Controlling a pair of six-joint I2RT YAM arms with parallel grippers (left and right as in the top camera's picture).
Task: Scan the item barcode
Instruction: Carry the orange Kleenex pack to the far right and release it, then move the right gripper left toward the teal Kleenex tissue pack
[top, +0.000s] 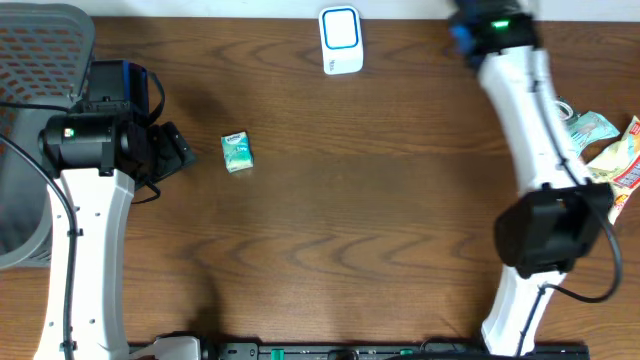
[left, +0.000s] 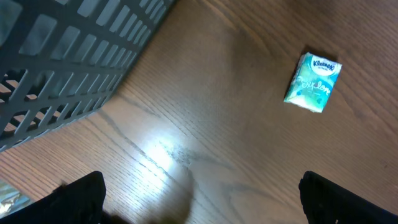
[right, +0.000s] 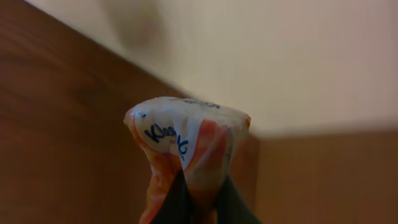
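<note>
The right fingers (right: 177, 208) pinch an orange-and-white soft tissue packet (right: 186, 140) held up far right, clear of the white blue-windowed scanner (top: 340, 40); it looks about to be put down. The left fingers (left: 81, 199) are spread near a green tissue packet (top: 237, 152).

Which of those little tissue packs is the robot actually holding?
The orange-and-white pack, pinched in the right jaws; the green pack and the heap at the right edge lie loose on the table.

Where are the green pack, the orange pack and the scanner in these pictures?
green pack (left: 313, 82), left wrist view, middle of its printed face.
orange pack (right: 186, 134), right wrist view, its crumpled upper end.
scanner (top: 341, 38), overhead view, its blue-framed top face.
</note>
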